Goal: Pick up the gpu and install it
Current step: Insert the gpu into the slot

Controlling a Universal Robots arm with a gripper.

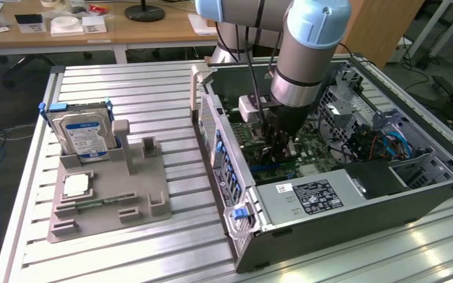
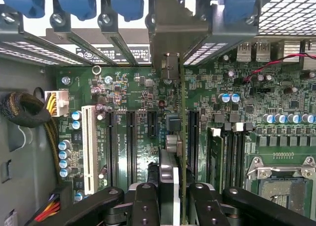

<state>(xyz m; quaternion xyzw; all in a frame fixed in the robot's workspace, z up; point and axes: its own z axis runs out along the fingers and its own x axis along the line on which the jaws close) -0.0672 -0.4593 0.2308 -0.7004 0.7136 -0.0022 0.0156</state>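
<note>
Exterior view: arm reaching down into the open computer case (image 1: 353, 171), which lies on its side on the slatted table (image 1: 132, 88), nearer the edge on the exterior view's right. Claw (image 1: 278, 150) lowered deep inside, just above the green motherboard (image 1: 309, 147). Beside the case, toward the edge on the exterior view's left, a grey holder tray (image 1: 104, 197) carrying the silver hard drive (image 1: 85, 134) standing upright and a small square processor chip (image 1: 77, 186) lying flat; card place on the tray seemingly free.

Wrist view: claw (image 2: 174, 196) closed on the gpu (image 2: 182, 137), fingers (image 2: 145, 203) pressing both faces of the thin card. Card held on edge, seen as a narrow line running along the board, parallel to the black expansion slots (image 2: 131, 142). Metal bracket (image 2: 173, 38) of the card reaching to the rear wall of the case, between the blue slot latches (image 2: 126, 1). Held upright like this probably so that the bottom edge can enter a slot straight and the bracket meet its opening in the rear wall. Hard to tell whether the edge already sits in a slot or hangs just over it. Empty processor socket (image 2: 281, 186) and memory slots (image 2: 232, 152) to one side, well apart from the card.
</note>
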